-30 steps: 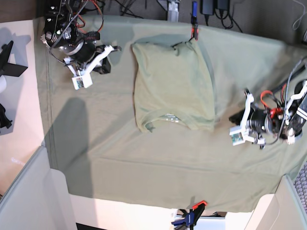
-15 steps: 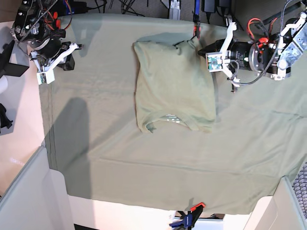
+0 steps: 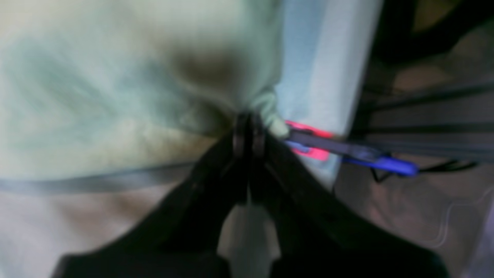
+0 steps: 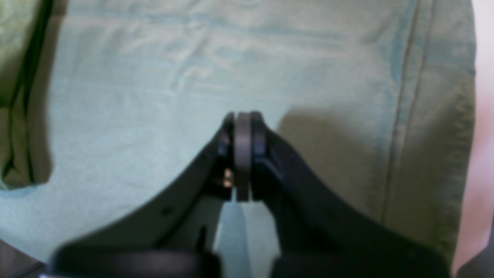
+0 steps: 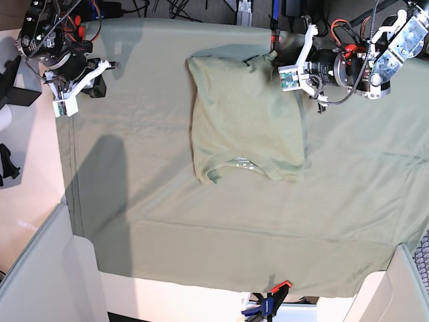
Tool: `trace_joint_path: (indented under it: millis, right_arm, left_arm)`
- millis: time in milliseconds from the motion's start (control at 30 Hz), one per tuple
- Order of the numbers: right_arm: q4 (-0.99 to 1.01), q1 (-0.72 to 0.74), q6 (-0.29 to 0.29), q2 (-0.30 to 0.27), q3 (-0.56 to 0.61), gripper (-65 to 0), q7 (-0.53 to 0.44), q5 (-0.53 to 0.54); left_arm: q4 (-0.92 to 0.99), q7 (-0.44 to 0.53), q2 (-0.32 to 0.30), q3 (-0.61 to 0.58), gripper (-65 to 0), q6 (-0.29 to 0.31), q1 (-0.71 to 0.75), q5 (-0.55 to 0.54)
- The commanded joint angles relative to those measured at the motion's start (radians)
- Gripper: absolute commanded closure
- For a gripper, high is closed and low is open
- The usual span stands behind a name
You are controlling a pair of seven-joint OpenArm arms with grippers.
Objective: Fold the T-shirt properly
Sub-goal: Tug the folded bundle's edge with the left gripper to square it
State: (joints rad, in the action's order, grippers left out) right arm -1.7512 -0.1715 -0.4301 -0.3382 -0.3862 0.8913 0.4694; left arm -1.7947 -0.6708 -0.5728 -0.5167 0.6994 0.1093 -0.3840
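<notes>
A pale green T-shirt (image 5: 244, 121) lies folded lengthwise into a tall strip near the middle of a table draped in a larger green sheet (image 5: 167, 201). The collar end is toward the near edge in the overhead view, and the hem end is toward the far edge.

The left arm reaches in from the far right of the overhead view, stretched roughly level over the sheet. The left gripper (image 5: 273, 59) sits at the far right corner of the shirt. Its wrist view is blurred, but it shows the dark jaws pressed together at the left gripper (image 3: 247, 127) with a small bunch of green cloth of the T-shirt (image 3: 135, 77) pinched at the tips. Just beyond the tips is a red and blue clamp (image 3: 332, 148) at the sheet's edge.

The right arm is tucked at the far left corner of the table, well apart from the shirt. The right gripper (image 5: 100, 82) points inward from the sheet's left border. In its wrist view the right gripper (image 4: 242, 127) has its jaws clenched together with nothing between them, hovering over bare sheet (image 4: 154, 96) near its stitched hem.

A second clamp (image 5: 267, 305) grips the sheet's near edge.
</notes>
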Motion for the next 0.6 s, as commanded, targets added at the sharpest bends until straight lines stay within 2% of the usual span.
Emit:
trace_joint_path:
  millis: [0,133,300,467,567]
  right_arm:
    - [-0.014,0.008,-0.004,-0.013,-0.007,0.0,-0.019,0.01]
    - [-0.014,0.01,-0.004,-0.013,-0.007,0.0,-0.019,0.01]
    - [-0.014,0.008,-0.004,-0.013,-0.007,0.0,-0.017,0.01]
    - [-0.014,0.008,-0.004,-0.013,-0.007,0.0,-0.015,0.01]
    - [-0.014,0.008,-0.004,-0.014,-0.007,0.0,-0.016,0.01]
  left_arm:
    - [0.029,-0.004,-0.002,0.004,0.0,-0.001,-0.026,0.024]
    - [0.175,0.003,0.013,0.004,0.0,-0.001,-0.119,0.033]
    - [0.255,-0.008,-0.005,0.005,0.0,-0.001,-0.229,0.033]
    - [0.256,-0.014,-0.077,0.005,0.0,-0.001,-0.242,0.031]
    - [0.256,-0.018,-0.138,0.005,0.0,-0.001,-0.238,-0.008]
